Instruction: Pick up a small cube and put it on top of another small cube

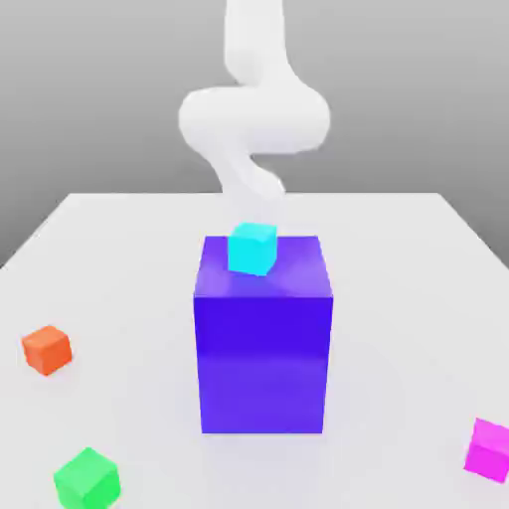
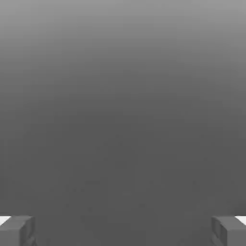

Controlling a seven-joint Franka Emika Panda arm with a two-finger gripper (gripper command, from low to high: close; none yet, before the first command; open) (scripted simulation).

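Observation:
A small cyan cube (image 1: 252, 248) rests on the top of a tall blue block (image 1: 263, 338) in the middle of the table, toward the block's far edge. Three more small cubes lie on the table: orange (image 1: 47, 349) at the exterior view's left, green (image 1: 86, 478) at the front left, magenta (image 1: 490, 449) at the front right. The white arm (image 1: 254, 119) curls down behind the cyan cube, and its lower end is hidden by that cube and the block. In the hand view my gripper (image 2: 123, 230) is open, its fingertips (image 2: 17, 229) far apart with nothing between them, facing plain grey.
The white table (image 1: 119, 258) stretches around the blue block, with its far edge behind the arm. The block stands much higher than the loose cubes.

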